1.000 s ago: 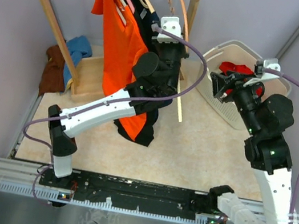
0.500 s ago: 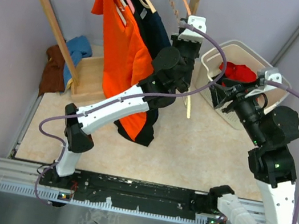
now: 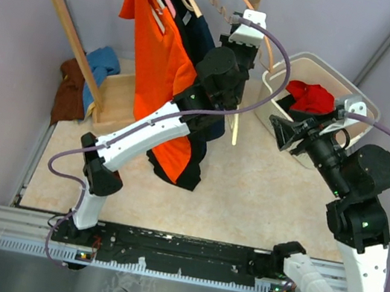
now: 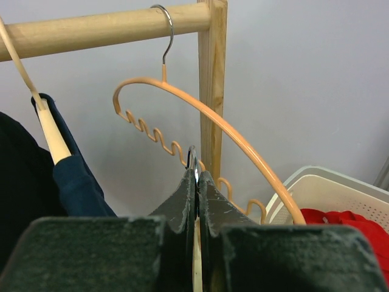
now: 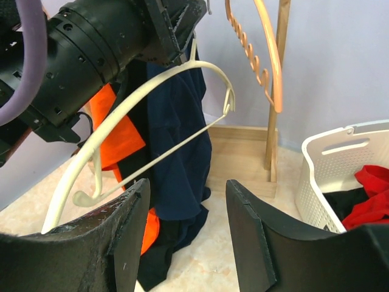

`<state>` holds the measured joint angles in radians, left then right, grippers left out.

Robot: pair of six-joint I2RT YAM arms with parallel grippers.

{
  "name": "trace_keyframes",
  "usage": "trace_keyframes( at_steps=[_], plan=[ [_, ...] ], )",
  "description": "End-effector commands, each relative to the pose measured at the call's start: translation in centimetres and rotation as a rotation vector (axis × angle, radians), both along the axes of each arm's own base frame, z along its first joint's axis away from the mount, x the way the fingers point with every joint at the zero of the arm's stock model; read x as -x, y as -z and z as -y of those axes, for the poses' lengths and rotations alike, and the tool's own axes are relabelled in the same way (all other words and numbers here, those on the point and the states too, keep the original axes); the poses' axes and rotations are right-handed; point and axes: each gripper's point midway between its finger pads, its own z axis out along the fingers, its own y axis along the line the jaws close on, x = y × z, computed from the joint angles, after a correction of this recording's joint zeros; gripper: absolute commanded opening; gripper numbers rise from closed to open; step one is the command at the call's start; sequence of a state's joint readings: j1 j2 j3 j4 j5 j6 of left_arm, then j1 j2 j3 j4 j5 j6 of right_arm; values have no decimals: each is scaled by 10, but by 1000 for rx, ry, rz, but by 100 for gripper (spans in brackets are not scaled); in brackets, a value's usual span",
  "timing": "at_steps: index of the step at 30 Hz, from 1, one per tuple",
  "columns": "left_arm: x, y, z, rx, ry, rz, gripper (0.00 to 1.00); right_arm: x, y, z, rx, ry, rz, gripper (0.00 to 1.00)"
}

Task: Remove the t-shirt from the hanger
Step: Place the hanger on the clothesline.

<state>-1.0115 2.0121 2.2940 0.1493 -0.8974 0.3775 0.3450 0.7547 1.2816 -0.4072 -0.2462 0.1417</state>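
**Bare hanger pinched in left gripper, red t-shirt in basket**

The left gripper [image 4: 196, 180] is clamped tight on the metal hook of a cream hanger [image 5: 149, 97], which hangs bare below it. Just above and behind its fingers, an orange hanger [image 4: 243, 140] hooks over the wooden rail [image 4: 91, 30]. A navy shirt [image 4: 73, 182] sits to its left. The right gripper [image 5: 188, 191] stands half open, holding nothing. To its right, the red t-shirt [image 5: 374, 182] lies in the white basket [image 5: 322, 176].
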Motion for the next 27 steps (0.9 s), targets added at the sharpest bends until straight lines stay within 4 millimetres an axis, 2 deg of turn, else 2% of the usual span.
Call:
trace_keyframes(
  at_steps=[1,10,27],
  plan=[
    [-5,-6,-2,-3,-10,24,0,11,-9,-7,-1,-58,29,53],
    [-12,-1,-3,-15,-82,55,0,15,-2,-19,-12,-133,16,53],
    [-21,5,5,-24,-83,67,0,9,22,-37,-38,-219,-46,51]
  ],
)
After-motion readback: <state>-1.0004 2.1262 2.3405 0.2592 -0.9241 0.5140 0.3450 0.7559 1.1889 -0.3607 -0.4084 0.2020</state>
